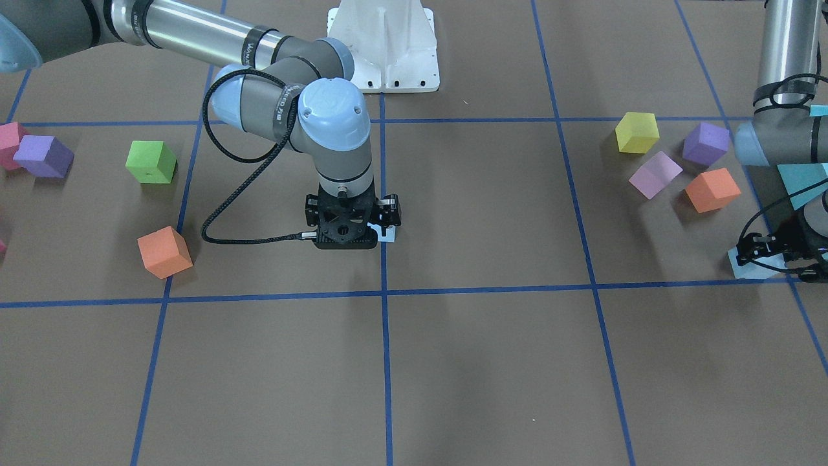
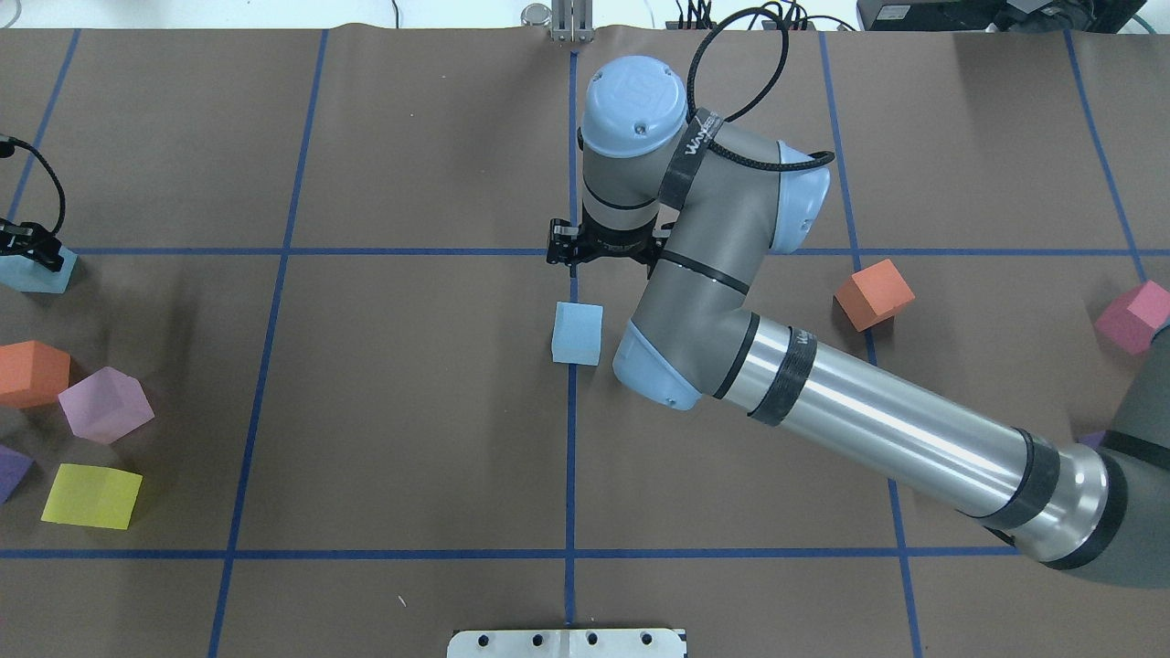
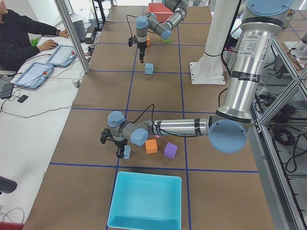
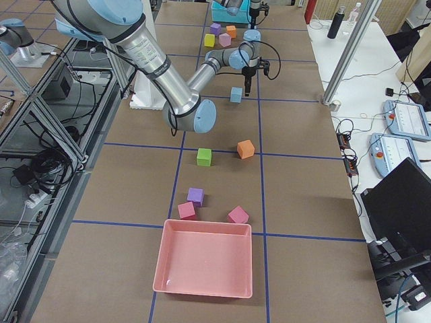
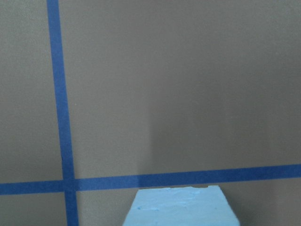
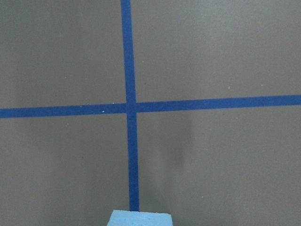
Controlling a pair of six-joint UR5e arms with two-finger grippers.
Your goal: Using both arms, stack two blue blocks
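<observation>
One pale blue block sits alone on the centre tape line; it also shows in the front view and at the bottom edge of the right wrist view. My right gripper hangs open just above and beyond it, holding nothing. The second blue block rests on the table at the far left, also visible in the front view and the left wrist view. My left gripper is down at this block with its fingers around it. I cannot tell whether they press on it.
Orange, lilac, yellow and purple cubes lie near the left block. An orange cube, a pink cube and a green cube lie on the right side. A turquoise tray and a pink tray stand at the table ends.
</observation>
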